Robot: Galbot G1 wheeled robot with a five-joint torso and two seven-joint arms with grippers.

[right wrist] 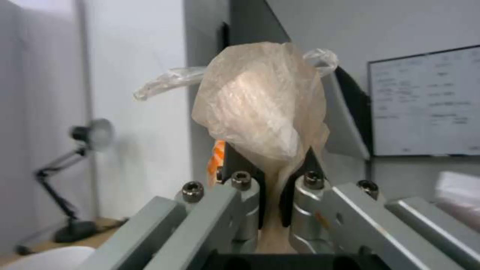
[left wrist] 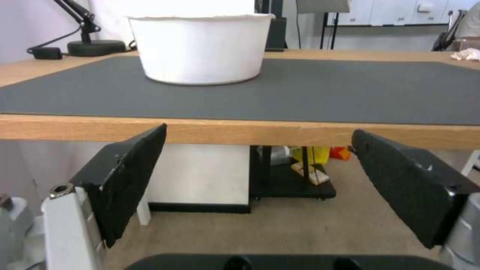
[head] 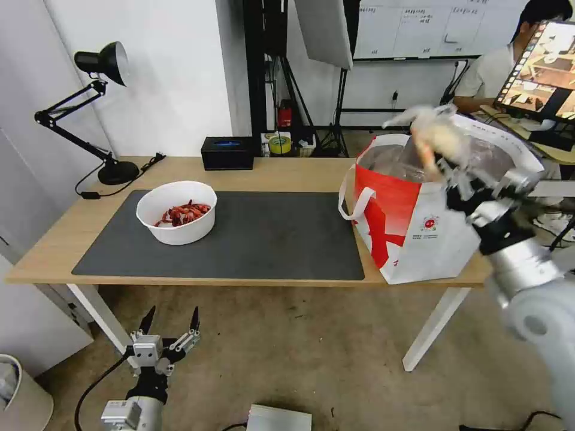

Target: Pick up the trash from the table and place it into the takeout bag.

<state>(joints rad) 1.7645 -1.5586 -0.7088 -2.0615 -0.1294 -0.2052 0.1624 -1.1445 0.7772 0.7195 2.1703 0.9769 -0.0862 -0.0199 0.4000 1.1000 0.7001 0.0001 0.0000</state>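
Trash in hand: clear bag around a beige lump (right wrist: pixel 260 112), pinched at its lower end between the fingers of the right gripper (right wrist: pixel 272 195) and held above the open mouth of the takeout bag (head: pixel 413 233).
Trash on table: white bowl of red shells (head: pixel 176 211) on the left part of the dark grey mat (head: pixel 263 239); crumpled white tissue (left wrist: pixel 466 54) at the far right edge of the tabletop in the left wrist view.
Takeout bag: upright on the right end of the table (head: pixel 54 239), foil lining exposed, just right of the mat.
Right gripper: clamped on the clear bag.
Left gripper (head: pixel 171 320): low in front of the table's near edge, fingers spread apart, holding nothing.
Surroundings: black tissue box (head: pixel 227 152) at the far edge; desk lamp (head: pixel 99 102) at the far left.
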